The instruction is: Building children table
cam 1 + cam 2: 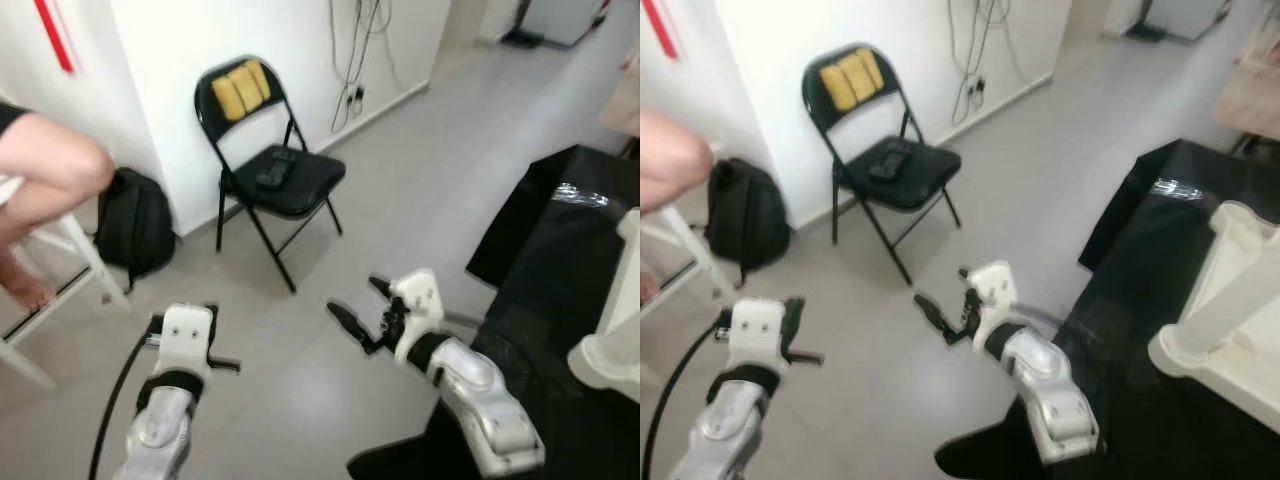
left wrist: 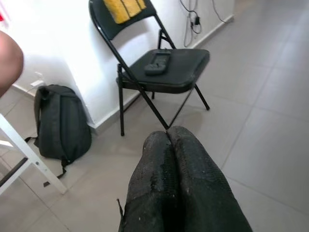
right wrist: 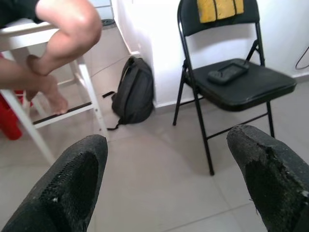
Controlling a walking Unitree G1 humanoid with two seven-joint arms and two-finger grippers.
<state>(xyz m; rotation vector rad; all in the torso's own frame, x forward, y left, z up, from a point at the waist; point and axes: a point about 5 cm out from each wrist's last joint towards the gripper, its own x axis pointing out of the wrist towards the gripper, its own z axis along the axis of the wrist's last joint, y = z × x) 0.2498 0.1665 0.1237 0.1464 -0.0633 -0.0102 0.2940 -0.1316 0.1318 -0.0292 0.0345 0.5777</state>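
Lying at the right edge of the frame on a black sheet [image 1: 1140,250], the white children's table [image 1: 1225,320] looks rigid, smooth and probably light; its leg or rim seems the soundest hold. Grey tiled floor [image 1: 420,190], with a folding chair [image 1: 270,170] at upper centre. Right gripper [image 1: 360,315] has jaws apart, left gripper [image 2: 176,179] jaws together; both empty.

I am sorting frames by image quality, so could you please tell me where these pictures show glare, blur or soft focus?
Left eye view: bright glare on the black sheet, and the person's knee is washed out. Right eye view: softer overall, with the folding chair and the white table part slightly blurred. Left wrist view: the shut left gripper is close and soft, the backpack sharper. Right wrist view: evenly lit, with the open right gripper's fingertips slightly soft.
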